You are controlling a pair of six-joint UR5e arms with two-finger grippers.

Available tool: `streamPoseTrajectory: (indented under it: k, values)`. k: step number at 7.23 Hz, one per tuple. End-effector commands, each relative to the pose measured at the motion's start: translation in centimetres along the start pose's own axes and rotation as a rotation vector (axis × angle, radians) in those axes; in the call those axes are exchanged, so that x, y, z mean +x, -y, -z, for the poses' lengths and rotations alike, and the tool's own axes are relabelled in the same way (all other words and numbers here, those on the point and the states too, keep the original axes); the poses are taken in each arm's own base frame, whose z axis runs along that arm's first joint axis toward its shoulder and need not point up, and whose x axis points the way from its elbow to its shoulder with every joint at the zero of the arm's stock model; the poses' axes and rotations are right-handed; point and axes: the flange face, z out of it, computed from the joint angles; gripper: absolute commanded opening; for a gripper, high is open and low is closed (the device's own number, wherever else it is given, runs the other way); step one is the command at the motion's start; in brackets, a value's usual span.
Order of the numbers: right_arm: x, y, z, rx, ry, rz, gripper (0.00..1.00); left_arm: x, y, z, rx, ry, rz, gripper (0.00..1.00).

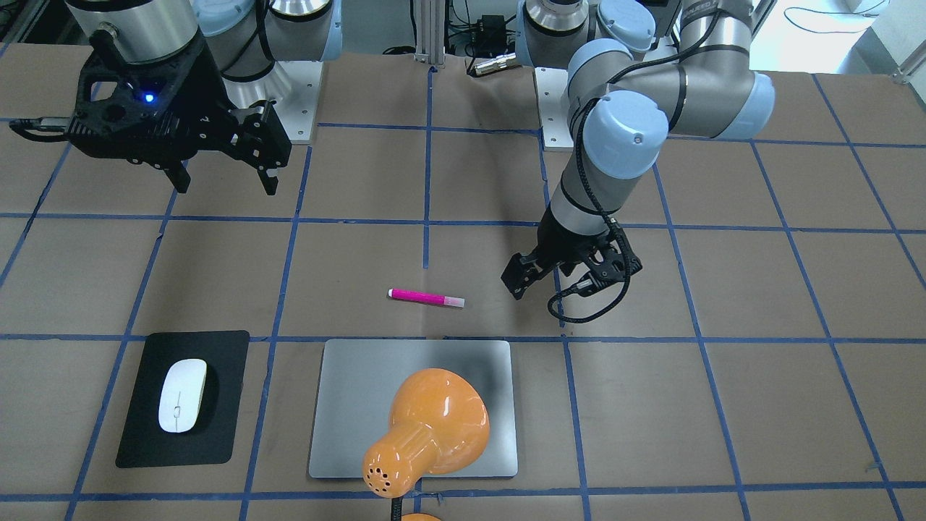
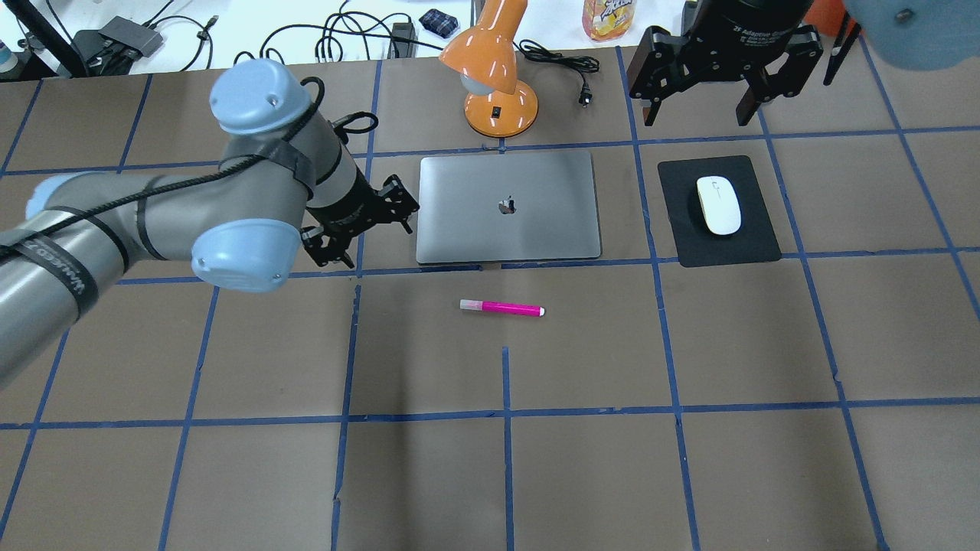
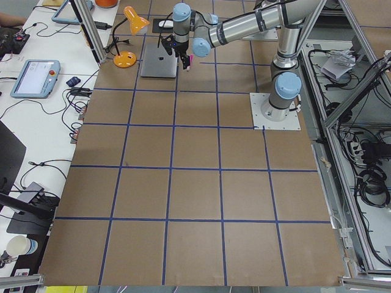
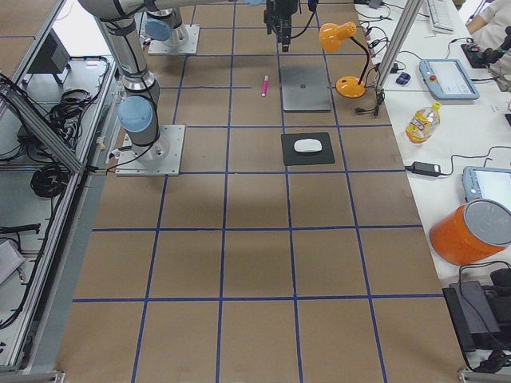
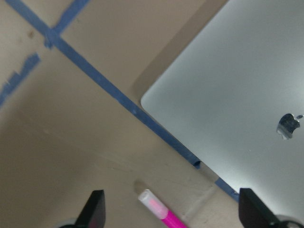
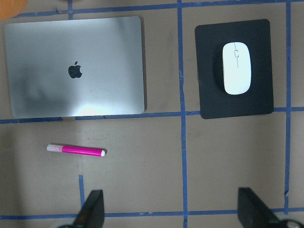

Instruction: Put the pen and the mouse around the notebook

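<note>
The magenta pen [image 2: 501, 308] lies flat on the brown table, a short way in front of the silver notebook [image 2: 505, 207]. To the notebook's right, the white mouse [image 2: 718, 204] rests on a black mat [image 2: 681, 229]. My left gripper [image 2: 364, 222] hovers open and empty beside the notebook's left edge. In the left wrist view the pen's pale cap [image 5: 151, 202] shows between the fingers, with the notebook's corner [image 5: 237, 95] beyond it. My right gripper [image 2: 700, 96] hangs open and empty, high beyond the mat. From the right wrist I see the mouse [image 6: 236, 68], the pen [image 6: 75, 150] and the notebook [image 6: 73, 66].
An orange desk lamp [image 2: 498, 76] stands behind the notebook, its head [image 1: 430, 427] leaning over it in the front-facing view. Blue tape lines grid the table. A bottle [image 2: 609, 17] and cables lie on the bench past the far edge.
</note>
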Motion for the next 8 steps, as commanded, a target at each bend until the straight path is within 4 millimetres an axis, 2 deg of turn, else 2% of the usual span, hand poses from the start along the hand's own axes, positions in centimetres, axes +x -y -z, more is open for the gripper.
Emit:
streamPoseTrajectory:
  k: [1,2,3,6,7,8]
  values:
    - [-0.1,-0.1,-0.2,-0.005,0.001,0.0,1.0,-3.0,1.4,8.9,-0.062,0.103,-0.151,1.0]
    - [0.0,-0.2,-0.3,-0.006,0.001,-0.002,1.0,-5.0,1.6,11.5,-0.102,0.117,-0.255,1.0]
    - [-0.1,-0.2,-0.2,-0.005,0.001,0.0,1.0,-6.4,1.3,13.1,-0.098,0.134,-0.285,1.0]
    - [0.0,-0.3,0.0,-0.001,-0.002,-0.001,1.0,-7.6,-2.0,16.6,-0.044,0.131,-0.359,1.0]
    - [0.1,-0.2,-0.1,-0.002,-0.005,-0.003,1.0,-8.0,-3.1,16.2,-0.049,0.13,-0.39,1.0]
    - [0.1,-0.3,0.0,-0.002,-0.005,-0.003,1.0,-8.4,-3.8,14.9,-0.045,0.124,-0.386,1.0]
